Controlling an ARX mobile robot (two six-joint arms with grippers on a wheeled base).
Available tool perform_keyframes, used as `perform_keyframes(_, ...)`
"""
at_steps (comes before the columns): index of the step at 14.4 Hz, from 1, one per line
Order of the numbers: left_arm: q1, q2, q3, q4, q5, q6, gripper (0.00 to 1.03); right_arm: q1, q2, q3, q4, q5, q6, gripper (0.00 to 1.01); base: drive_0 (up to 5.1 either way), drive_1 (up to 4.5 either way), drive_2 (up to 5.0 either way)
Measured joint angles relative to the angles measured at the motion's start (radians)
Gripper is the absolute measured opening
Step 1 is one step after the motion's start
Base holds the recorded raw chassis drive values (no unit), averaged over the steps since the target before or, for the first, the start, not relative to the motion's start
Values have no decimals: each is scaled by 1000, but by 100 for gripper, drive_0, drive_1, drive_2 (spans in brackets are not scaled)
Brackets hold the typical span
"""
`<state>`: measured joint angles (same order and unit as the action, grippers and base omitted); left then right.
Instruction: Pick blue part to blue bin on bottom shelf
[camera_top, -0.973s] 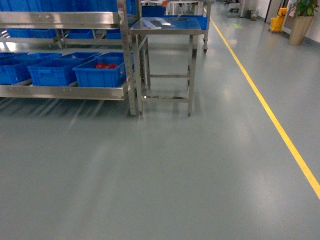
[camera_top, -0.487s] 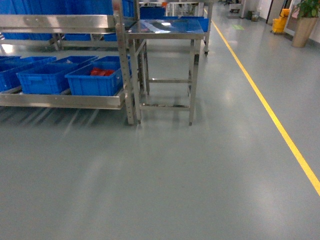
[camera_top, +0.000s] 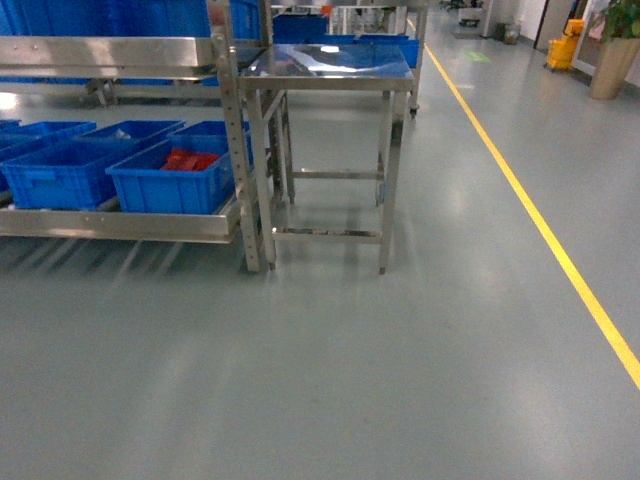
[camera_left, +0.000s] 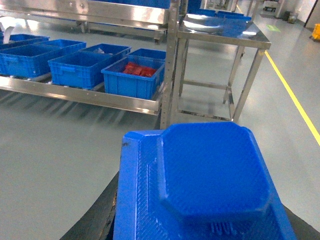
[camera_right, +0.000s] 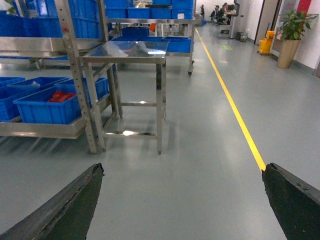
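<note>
The blue part (camera_left: 210, 180), a dark-blue blocky piece with an octagonal raised face, fills the lower left wrist view. My left gripper (camera_left: 200, 227) is shut on it, and dark fingers (camera_left: 97, 222) show at its sides. My right gripper (camera_right: 182, 200) is open over bare floor with nothing between its fingers (camera_right: 65, 210). Several blue crates sit on the bottom shelf (camera_top: 120, 225) (camera_left: 100, 100) at the left. A blue bin (camera_top: 60, 172) (camera_left: 80, 69) with a small grey item in it stands beside the crate of red bags (camera_top: 170, 175). Neither gripper shows in the head view.
A stainless-steel table (camera_top: 325, 70) stands right of the rack post (camera_top: 237, 150). An upper shelf rail (camera_top: 110, 50) runs above the crates. A yellow floor line (camera_top: 545, 240) runs along the right, with a potted plant (camera_top: 612, 50) far back. Grey floor lies between me and the rack.
In the head view the rack, crates and table have slid down and to the left and look larger and nearer. The view has closed in on the rack.
</note>
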<state>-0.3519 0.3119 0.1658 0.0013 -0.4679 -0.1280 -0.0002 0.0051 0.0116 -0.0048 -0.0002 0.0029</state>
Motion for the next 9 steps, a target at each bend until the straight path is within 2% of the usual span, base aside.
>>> perform_keyframes(9, 0, 0, 0, 2, 0, 0, 44, 0, 0, 0, 3, 0, 0, 98, 10, 444, -423)
